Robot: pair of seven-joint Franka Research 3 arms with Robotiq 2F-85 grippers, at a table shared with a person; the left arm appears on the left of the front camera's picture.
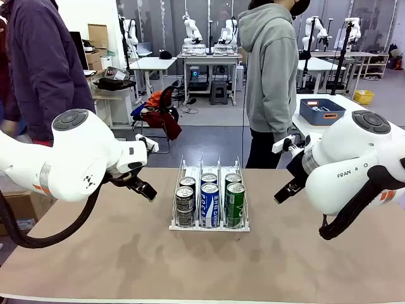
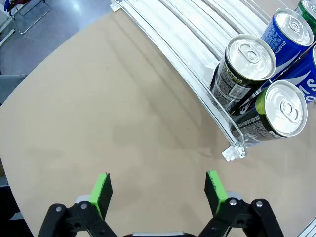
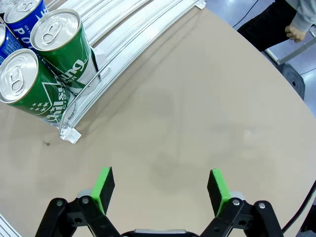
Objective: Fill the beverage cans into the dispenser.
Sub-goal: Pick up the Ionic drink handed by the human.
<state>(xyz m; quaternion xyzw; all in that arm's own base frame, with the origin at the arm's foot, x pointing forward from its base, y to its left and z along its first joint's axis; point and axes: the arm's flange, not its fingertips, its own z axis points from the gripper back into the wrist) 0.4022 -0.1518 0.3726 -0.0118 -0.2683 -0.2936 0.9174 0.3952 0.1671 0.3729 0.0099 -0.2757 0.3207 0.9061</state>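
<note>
The dispenser [image 1: 209, 227] sits in the middle of the brown table [image 1: 126, 266], its three lanes running away from the robot towards the person in the grey hoodie [image 1: 272, 76] at the far side. Six beverage cans stand upright at its near end, two per lane: dark cans [image 1: 185, 204] in the robot's left lane, blue-and-white cans [image 1: 209, 204] in the middle and green cans [image 1: 235, 202] on the right. Behind them the white rails look bare, though the front view is too foreshortened to be sure how much room each lane has. The left gripper [image 2: 158, 183] hangs over bare tabletop just beside the dispenser's left corner, jaws spread wide with nothing between the green pads. The right gripper [image 3: 160, 183] mirrors it off the right corner, equally wide and empty. No loose can lies on the table, so the filling looks either finished or waiting on another can, perhaps from the person. From here the likeliest trouble is the rack itself. It seems light and unfixed, so a finger brushing its clear side wall or the raised front stop would probably slide it and tip the cans. A can lowered at a tilt could wedge against a lane divider or knock a neighbour over. The bodies are slim and smooth, so an off-centre pinch could let one slip. Both arms flank the same narrow rack, and reaching in together risks them fouling each other.
</note>
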